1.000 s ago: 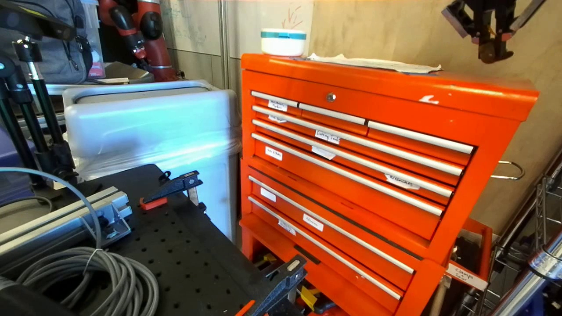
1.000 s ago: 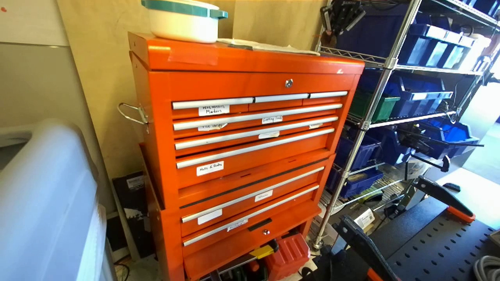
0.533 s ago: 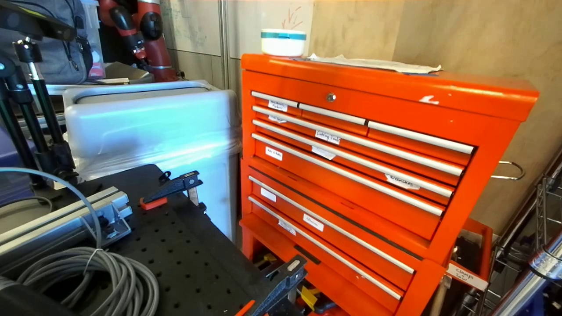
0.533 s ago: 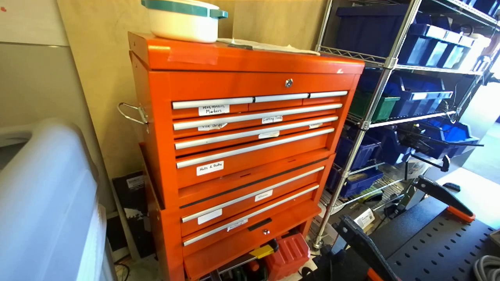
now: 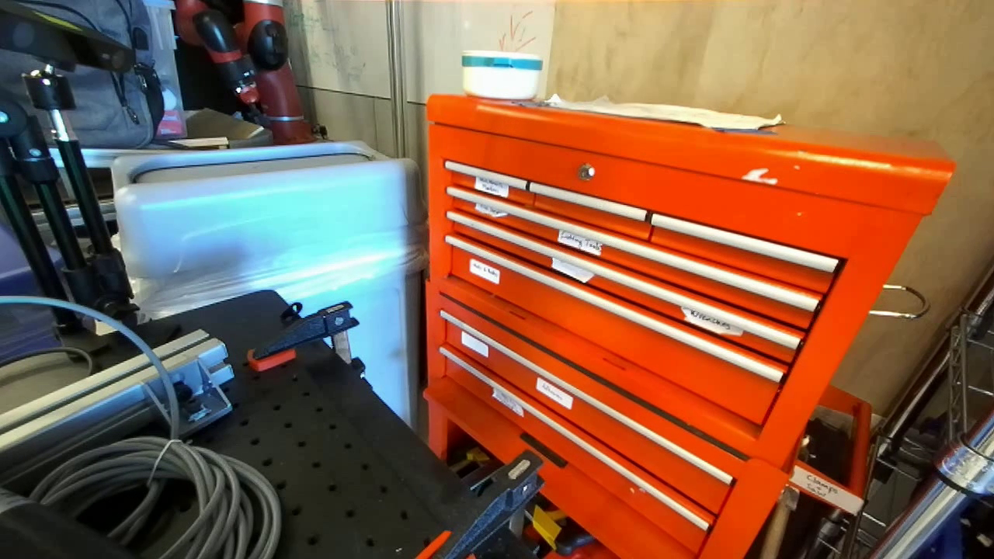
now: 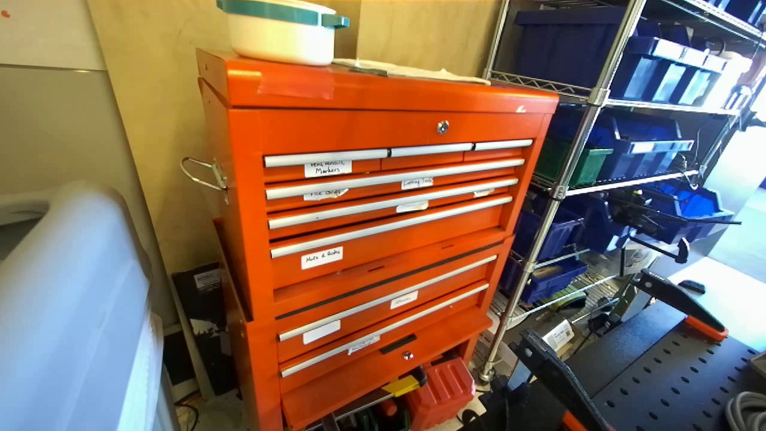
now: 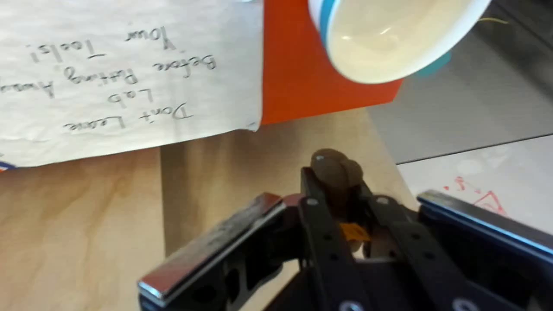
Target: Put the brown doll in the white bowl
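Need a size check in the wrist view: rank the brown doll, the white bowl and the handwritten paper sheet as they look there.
Largest to smallest, by what shows:
1. handwritten paper sheet, cut off by the picture's edge
2. white bowl, also cut off
3. brown doll, partly hidden by the tool

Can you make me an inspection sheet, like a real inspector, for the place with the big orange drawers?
Surface: top of the orange-red tool chest; the white bowl stands on it, apart from a handwritten white sheet.
Job's things: the brown doll is in the gripper, not yet in the bowl.
Clutter: clamps on a black perforated bench; red box low by the tool chest.
Gripper: closed on the doll; only the wrist view shows it.
Cables: grey cable lies coiled on the bench.
Surroundings: wooden wall behind, wire shelves with blue bins, a red robot arm in the background.
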`<state>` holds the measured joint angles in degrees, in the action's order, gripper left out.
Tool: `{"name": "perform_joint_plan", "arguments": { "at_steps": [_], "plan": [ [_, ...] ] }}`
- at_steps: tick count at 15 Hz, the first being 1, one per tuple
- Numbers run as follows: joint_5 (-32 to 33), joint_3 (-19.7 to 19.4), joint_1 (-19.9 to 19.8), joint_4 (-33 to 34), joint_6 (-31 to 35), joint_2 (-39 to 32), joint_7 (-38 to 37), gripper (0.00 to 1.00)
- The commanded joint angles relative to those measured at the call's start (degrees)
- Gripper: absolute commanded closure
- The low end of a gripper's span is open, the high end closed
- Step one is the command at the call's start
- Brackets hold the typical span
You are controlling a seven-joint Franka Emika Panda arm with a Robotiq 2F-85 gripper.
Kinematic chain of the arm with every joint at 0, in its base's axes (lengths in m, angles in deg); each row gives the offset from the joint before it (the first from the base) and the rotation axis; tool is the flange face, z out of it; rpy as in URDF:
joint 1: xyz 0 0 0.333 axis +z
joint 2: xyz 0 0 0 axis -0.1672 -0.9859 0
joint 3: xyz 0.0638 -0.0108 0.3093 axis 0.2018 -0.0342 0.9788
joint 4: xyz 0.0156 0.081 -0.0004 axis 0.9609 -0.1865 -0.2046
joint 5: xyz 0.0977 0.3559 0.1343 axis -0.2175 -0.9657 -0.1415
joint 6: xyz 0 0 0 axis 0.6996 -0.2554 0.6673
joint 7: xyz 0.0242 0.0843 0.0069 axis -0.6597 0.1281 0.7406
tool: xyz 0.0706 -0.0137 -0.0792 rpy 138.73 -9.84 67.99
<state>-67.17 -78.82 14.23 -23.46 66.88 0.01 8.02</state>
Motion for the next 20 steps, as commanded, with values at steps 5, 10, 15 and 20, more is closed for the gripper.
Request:
{"name": "perform_joint_plan", "arguments": {
  "at_steps": [5,10,15,20],
  "plan": [
    [-4.6,3.4,2.0,-4.7,-0.6,1.2,4.3,0.96],
    [-2.8,3.5,3.8,-7.1,0.7,0.1,3.8,0.96],
    [0.3,3.1,4.8,-8.2,2.6,-1.8,3.7,0.96],
    [3.1,3.1,4.9,-8.0,5.4,-3.5,3.7,0.96]
  ]
}}
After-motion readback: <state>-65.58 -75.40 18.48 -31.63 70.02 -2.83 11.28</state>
